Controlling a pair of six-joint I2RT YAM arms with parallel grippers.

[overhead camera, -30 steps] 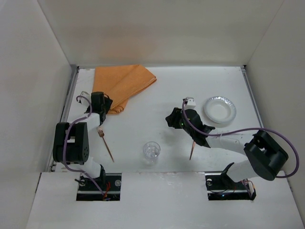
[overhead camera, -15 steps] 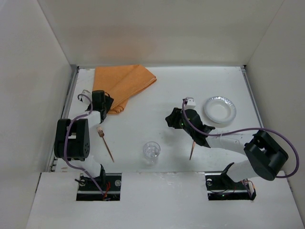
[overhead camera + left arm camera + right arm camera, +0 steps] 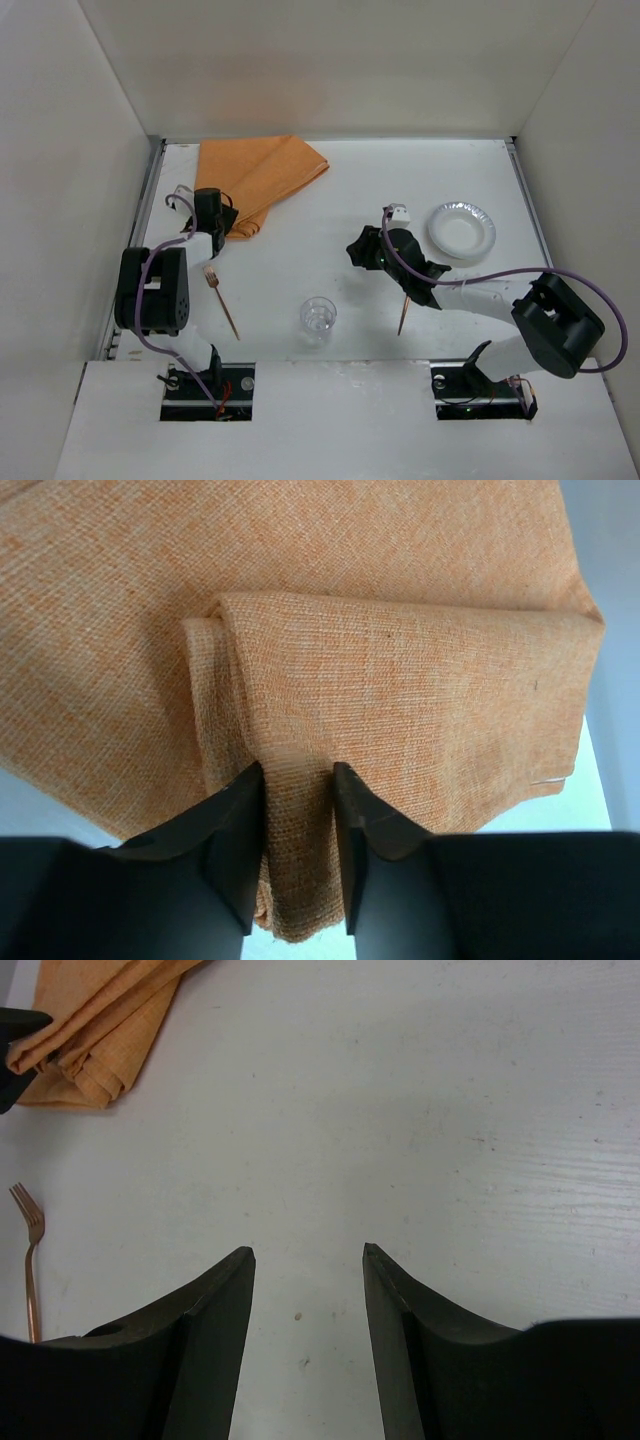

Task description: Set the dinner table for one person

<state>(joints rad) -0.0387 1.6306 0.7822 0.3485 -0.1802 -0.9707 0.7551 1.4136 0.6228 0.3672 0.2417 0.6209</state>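
The white dinner table point(image 3: 420, 170) carries a folded orange cloth point(image 3: 260, 175) at its back left. My left gripper point(image 3: 222, 222) is at the cloth's near corner. In the left wrist view its jaws point(image 3: 298, 770) pinch a bunched fold of the orange cloth point(image 3: 400, 680). A copper fork point(image 3: 222, 300) lies just to the right of that arm. My right gripper point(image 3: 358, 250) hovers over bare table near the middle, open and empty point(image 3: 308, 1250). A white plate point(image 3: 461, 231) sits at the right, and a clear glass point(image 3: 318, 318) stands at front centre.
A second thin copper utensil point(image 3: 403, 315) lies partly under the right arm. White walls enclose the table on three sides. The fork point(image 3: 30, 1260) and the cloth point(image 3: 95, 1020) show at the left of the right wrist view.
The left jaws have closed from wide apart onto the cloth's near corner. Neither arm has shifted noticeably, and the right gripper is unchanged.
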